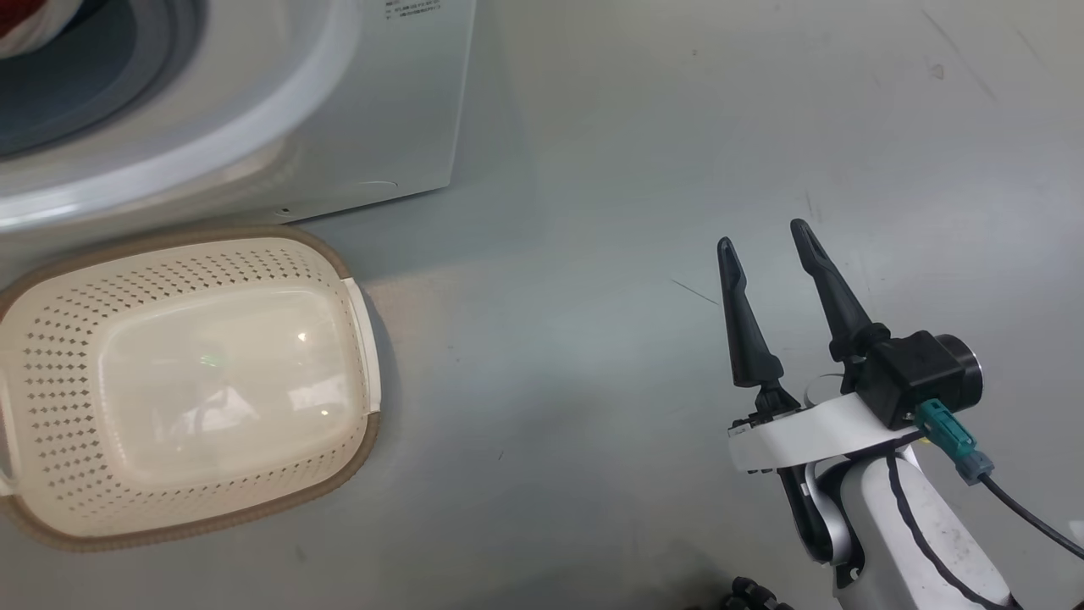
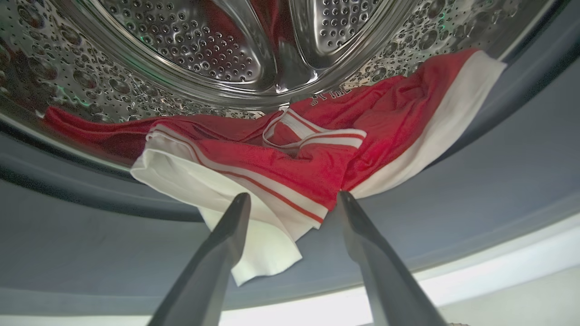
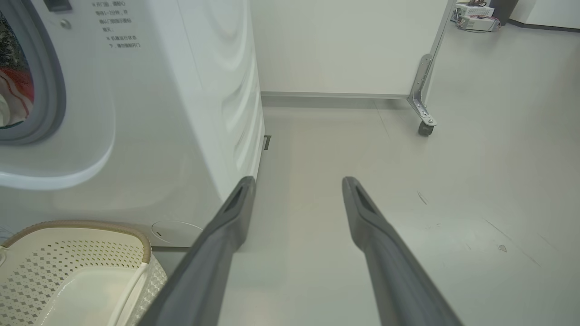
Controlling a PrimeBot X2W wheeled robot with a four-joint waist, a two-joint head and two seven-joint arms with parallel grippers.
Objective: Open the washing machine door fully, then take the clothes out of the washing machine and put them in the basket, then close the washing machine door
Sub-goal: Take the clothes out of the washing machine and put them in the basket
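The red and white clothes [image 2: 290, 154] lie at the bottom of the steel drum, spilling over the grey rubber ring of the washing machine [image 1: 356, 119]. My left gripper [image 2: 294, 195] is open at the drum mouth, its fingertips either side of the white-striped hem, nothing gripped. A sliver of the clothes [image 1: 13, 21] shows at the head view's top left, and the clothes [image 3: 13, 97] also show through the opening in the right wrist view. The cream basket [image 1: 51, 339] stands empty on the floor before the machine. My right gripper [image 1: 764, 235] hangs open over bare floor to the right. The door is out of view.
The grey floor [image 1: 593, 339] stretches right of the washing machine [image 3: 181, 113] and the basket [image 3: 68, 253]. A white partition on a castor wheel [image 3: 426, 129] stands behind, with some equipment [image 3: 476, 11] on the floor at the far back right.
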